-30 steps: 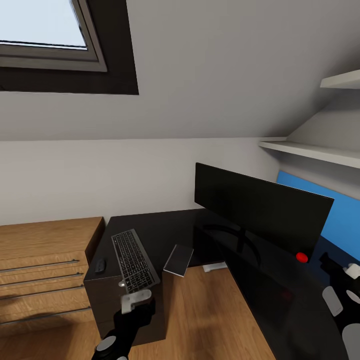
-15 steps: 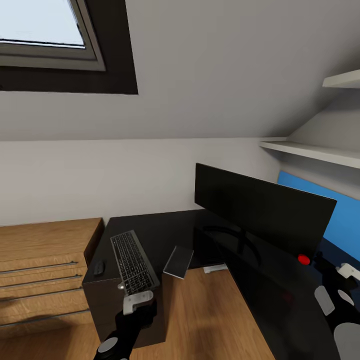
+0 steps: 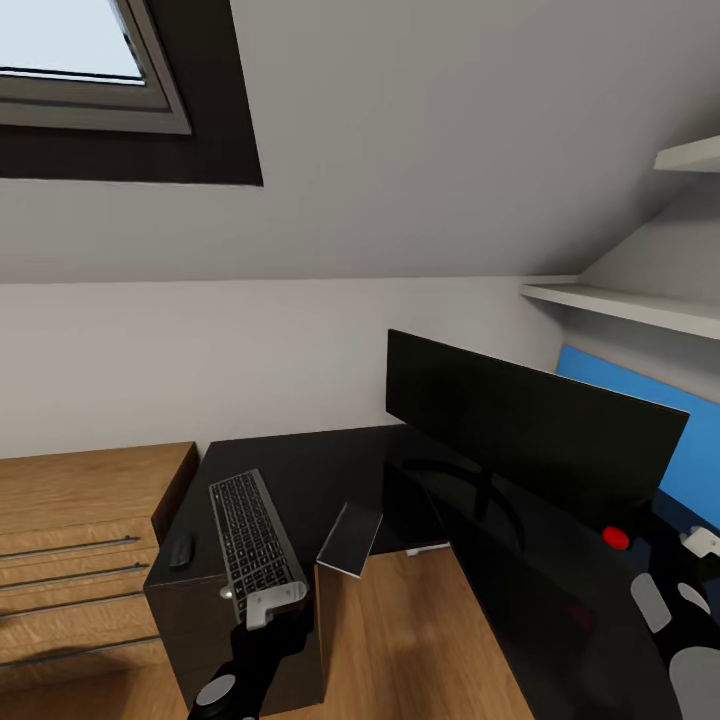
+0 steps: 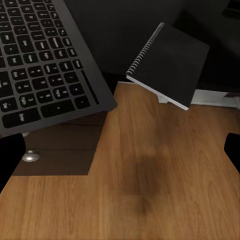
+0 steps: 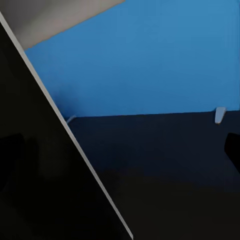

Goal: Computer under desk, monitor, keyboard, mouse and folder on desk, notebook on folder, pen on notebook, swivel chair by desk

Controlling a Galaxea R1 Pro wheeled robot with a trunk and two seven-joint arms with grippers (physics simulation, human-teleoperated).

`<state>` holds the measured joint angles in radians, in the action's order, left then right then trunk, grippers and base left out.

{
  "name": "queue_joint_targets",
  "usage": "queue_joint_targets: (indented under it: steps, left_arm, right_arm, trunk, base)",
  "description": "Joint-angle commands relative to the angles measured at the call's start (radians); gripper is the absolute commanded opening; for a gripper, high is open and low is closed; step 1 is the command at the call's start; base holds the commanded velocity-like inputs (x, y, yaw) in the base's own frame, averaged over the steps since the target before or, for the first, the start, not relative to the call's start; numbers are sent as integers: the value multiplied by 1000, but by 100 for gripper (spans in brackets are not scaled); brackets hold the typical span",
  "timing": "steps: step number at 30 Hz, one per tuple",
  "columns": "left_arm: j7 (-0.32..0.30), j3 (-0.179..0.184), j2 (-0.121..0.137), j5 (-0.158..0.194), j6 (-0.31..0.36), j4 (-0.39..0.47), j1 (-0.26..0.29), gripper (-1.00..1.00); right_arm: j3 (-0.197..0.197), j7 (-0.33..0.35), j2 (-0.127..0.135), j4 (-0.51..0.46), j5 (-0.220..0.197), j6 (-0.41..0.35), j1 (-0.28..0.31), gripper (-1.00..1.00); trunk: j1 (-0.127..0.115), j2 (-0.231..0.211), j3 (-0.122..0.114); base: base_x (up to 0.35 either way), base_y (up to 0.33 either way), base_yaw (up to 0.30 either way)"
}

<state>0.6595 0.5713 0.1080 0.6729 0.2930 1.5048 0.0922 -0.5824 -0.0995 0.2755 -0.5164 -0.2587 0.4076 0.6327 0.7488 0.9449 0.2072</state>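
Hovering off the desk (image 3: 330, 470) edge, left gripper (image 3: 272, 603) jaws apart, empty. Keyboard (image 4: 42, 60) corner just ahead of it, overhanging; notebook (image 4: 170, 65) beyond, spiral binding clear from the wrist. Right gripper (image 3: 690, 560) beside monitor (image 3: 530, 440); its jaws' state unclear.

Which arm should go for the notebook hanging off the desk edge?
Left, probably. The left gripper hangs just below the keyboard with the notebook right beside it; the right gripper sits far over by the monitor.
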Motion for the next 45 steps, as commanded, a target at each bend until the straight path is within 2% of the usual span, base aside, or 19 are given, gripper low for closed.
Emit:
queue_joint_targets:
  steps: [1, 14, 25, 36, 42, 45]
  left_arm:
    - [8, 2, 1, 5, 3, 2, 1, 100]
    - [8, 1, 2, 7, 3, 2, 1, 100]
    - [8, 1, 2, 7, 3, 2, 1, 100]
    - [8, 1, 2, 8, 3, 2, 1, 100]
    - [8, 1, 2, 7, 3, 2, 1, 100]
    - [8, 1, 1, 7, 3, 2, 1, 100]
  right_arm:
    - [1, 0, 0, 1, -7, 4, 1, 100]
    - [0, 0, 4, 1, -7, 3, 1, 100]
    - [-5, -9, 66, 63, -11, -6, 1, 100]
    - [-5, -20, 82, 74, -12, -20, 1, 100]
    - [-5, -33, 97, 73, -13, -82, 2, 100]
    - [-5, -35, 114, 72, -13, -130, 2, 100]
  trunk:
    - [0, 1, 1]
    - [0, 1, 1]
    - [0, 1, 1]
    - [0, 1, 1]
    - [0, 1, 1]
    - [0, 1, 1]
  base:
    - [6, -4, 0]
    - [1, -1, 0]
    - [10, -156, 0]
    - [20, -21, 0]
    - [202, -2, 0]
    - [78, 0, 0]
